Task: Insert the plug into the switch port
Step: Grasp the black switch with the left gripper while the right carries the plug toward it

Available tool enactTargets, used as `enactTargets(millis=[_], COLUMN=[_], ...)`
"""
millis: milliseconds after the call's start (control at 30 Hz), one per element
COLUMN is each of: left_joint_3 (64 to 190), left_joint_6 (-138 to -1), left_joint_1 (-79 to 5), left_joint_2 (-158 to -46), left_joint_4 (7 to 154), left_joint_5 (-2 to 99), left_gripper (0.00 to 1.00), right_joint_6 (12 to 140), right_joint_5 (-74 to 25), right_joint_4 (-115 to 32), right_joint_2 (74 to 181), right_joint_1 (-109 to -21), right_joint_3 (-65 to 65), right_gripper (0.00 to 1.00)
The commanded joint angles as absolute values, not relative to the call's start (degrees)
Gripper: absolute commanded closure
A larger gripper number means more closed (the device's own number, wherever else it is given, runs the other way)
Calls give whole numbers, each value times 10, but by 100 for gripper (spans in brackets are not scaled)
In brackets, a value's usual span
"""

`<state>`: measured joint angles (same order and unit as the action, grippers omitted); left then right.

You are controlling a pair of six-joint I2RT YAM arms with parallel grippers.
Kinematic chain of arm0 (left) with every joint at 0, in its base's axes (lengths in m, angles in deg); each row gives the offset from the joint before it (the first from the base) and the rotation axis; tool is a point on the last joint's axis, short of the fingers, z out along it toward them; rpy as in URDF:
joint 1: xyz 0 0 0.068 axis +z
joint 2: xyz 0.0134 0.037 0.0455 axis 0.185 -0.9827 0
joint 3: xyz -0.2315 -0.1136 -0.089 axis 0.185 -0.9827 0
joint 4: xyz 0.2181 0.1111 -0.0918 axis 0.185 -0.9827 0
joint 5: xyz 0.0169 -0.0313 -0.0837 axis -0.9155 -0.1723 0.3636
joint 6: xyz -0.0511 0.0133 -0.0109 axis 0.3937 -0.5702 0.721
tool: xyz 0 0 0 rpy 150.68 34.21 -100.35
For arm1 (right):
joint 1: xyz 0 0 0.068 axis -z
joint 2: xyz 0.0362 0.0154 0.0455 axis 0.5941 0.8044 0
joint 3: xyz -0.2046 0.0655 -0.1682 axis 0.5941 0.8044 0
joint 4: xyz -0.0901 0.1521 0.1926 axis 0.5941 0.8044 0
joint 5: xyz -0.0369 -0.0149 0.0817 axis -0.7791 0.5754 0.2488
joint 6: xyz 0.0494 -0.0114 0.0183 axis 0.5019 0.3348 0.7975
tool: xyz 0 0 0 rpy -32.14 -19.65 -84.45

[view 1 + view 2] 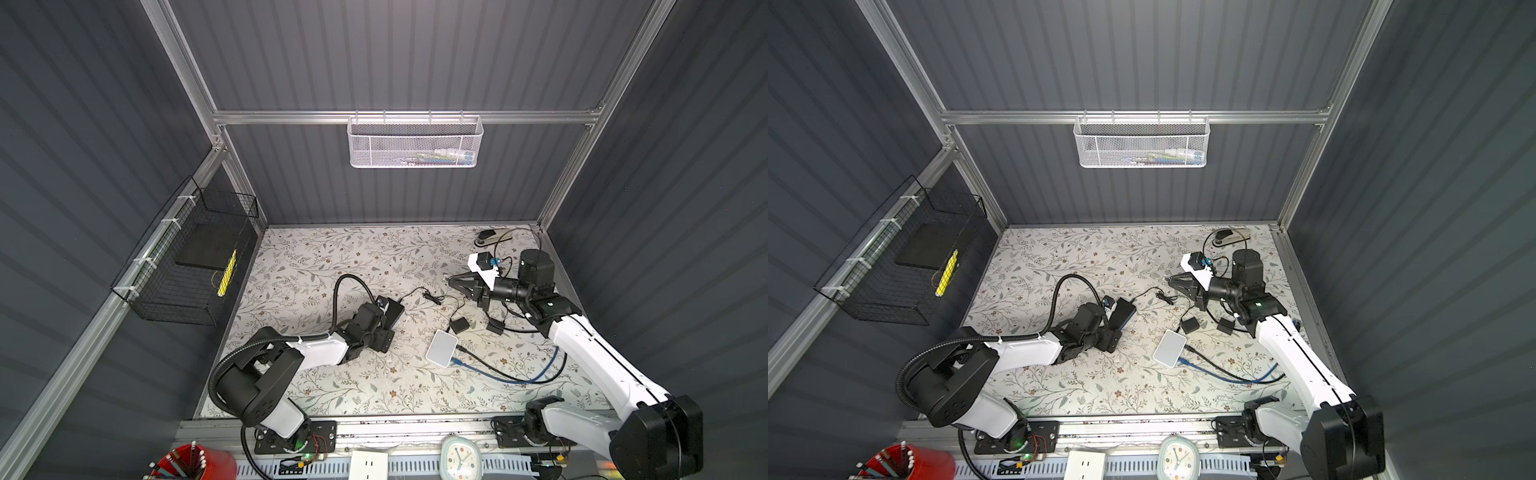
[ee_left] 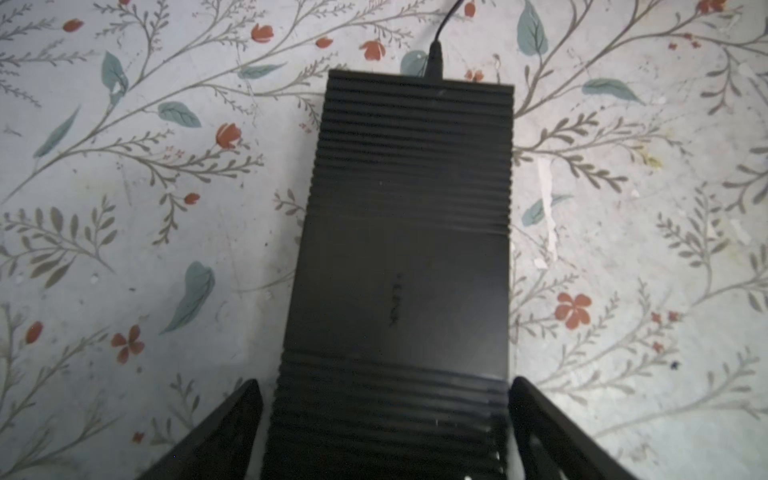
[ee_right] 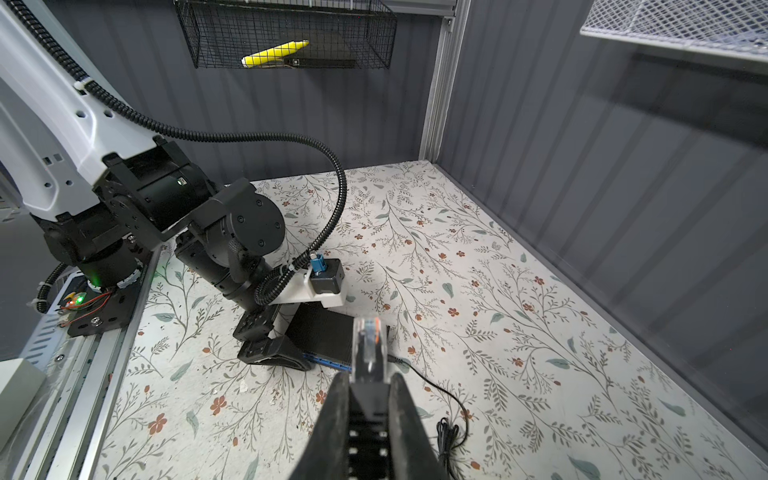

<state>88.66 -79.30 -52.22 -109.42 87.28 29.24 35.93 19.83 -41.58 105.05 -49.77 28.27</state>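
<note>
Two steps look done: the plug [image 3: 368, 336] is clamped in the right claw [image 3: 370, 376], and the switch [image 2: 407, 208] is straddled by the spread left claw [image 2: 384, 382]. Insertion is left; the switch is seen ahead of the right claw, apart.

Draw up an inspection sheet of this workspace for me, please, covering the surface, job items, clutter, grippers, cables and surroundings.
Surface: floral mat, scuffed in places.
Job's things: black switch lying flat on the mat; clear plug held off the mat, short of the switch.
Clutter: white box with a black adapter beside it.
Grippers: left gripper open, astride the switch; right gripper shut on the plug.
Cables: thin black lead plugged into the switch's end; blue cable plugged into the white box.
Surroundings: black wire basket on the side wall; white mesh basket on the rear rail.
</note>
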Motion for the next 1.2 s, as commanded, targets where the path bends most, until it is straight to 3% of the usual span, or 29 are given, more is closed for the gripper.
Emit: enactTargets(millis=[0,133,300,433,567,867,1167], left_joint_3=[890,880,867,895,938,970,936], left_joint_6=[-815,-810,-787,-760,-719,-696,-696], left_joint_1=[-522,-522,-520,-485,-443,-442,-442], left_joint_2=[-1115,-1099,-1021,-991,-1044,-1077,-1049], left_joint_4=[872,868,841,792,749,752,764], left_joint_5=[295,311,348,454,574,550,560], left_gripper=[25,46,61,62,65,65,65], right_joint_6=[368,371,361,352,364,366,449], right_joint_5=[209,204,158,60,-17,-86,-132], right_joint_4=[-411,-401,-340,-297,-296,-313,-410], right_joint_2=[1041,1022,1015,1028,1076,1213,1269], right_joint_1=[-496,-496,-526,-602,-654,-712,-748], right_joint_3=[273,275,280,293,309,286,297], right_gripper=[95,95,96,97,98,98,98])
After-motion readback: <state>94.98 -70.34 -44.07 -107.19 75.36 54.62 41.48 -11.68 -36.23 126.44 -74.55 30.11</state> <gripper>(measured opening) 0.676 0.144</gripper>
